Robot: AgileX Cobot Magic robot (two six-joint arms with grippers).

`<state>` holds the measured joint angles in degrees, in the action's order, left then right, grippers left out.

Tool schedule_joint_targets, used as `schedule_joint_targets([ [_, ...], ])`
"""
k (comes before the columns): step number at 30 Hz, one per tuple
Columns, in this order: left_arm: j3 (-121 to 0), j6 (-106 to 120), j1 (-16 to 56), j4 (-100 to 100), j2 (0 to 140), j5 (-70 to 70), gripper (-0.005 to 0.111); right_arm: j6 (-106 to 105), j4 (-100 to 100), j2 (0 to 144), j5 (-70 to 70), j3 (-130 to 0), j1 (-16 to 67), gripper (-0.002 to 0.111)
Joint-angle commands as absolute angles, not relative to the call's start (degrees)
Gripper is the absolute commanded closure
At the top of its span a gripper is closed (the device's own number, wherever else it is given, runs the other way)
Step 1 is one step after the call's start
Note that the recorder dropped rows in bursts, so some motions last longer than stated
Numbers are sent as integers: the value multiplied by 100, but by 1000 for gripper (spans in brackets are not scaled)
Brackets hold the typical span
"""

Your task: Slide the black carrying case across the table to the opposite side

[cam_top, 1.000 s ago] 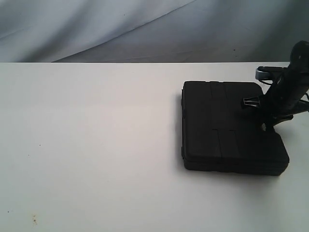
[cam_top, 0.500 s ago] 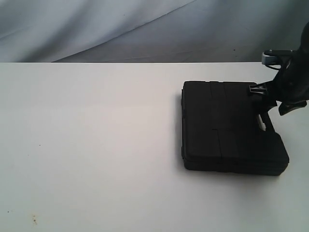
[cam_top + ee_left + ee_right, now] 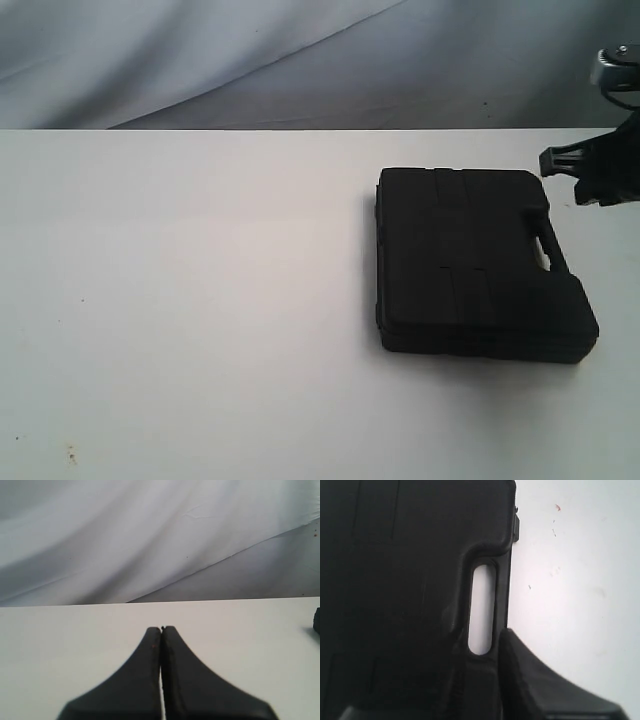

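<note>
The black carrying case (image 3: 470, 260) lies flat on the white table (image 3: 200, 300), right of the middle, with its handle side facing right. At the far right, my right gripper (image 3: 552, 161) hangs above the case's far right corner and is not touching it. In the right wrist view the case (image 3: 410, 580) fills most of the picture, with its handle slot (image 3: 481, 607) in the centre. The right gripper (image 3: 481, 630) has its fingers a little apart with nothing held between them. My left gripper (image 3: 161, 628) is shut and empty over bare table; a corner of the case (image 3: 317, 621) shows at the picture's edge.
A grey cloth backdrop (image 3: 300, 60) hangs behind the table's far edge. Small red specks mark the table beside the handle (image 3: 558, 507) and near the front left corner (image 3: 70, 457). White tabletop stretches left of the case.
My right gripper has lifted off the case's handle area and drawn back up and to the right. The case has stayed where it was.
</note>
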<state>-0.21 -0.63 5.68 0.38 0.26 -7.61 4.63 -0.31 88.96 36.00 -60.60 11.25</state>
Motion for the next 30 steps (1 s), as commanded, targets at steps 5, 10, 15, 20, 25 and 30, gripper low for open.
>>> schedule_joint_targets([
  [5,0,-125,554,50,0,-757,107,651,-55,6975,3174,-4868,1140,100],
  [10,0,-125,554,50,0,-757,107,651,-33,6156,3015,-4438,1140,100],
  [15,0,-125,554,50,0,-757,107,651,-33,5507,2805,-4064,1140,100],
  [20,0,-125,554,50,0,-757,107,651,-33,4868,2480,-3602,1140,100],
  [25,0,-125,554,50,0,-757,107,651,-33,4215,2099,-3211,1140,108],
  [30,0,-125,554,50,0,-757,107,651,-33,3587,1820,-2793,1140,108],
])
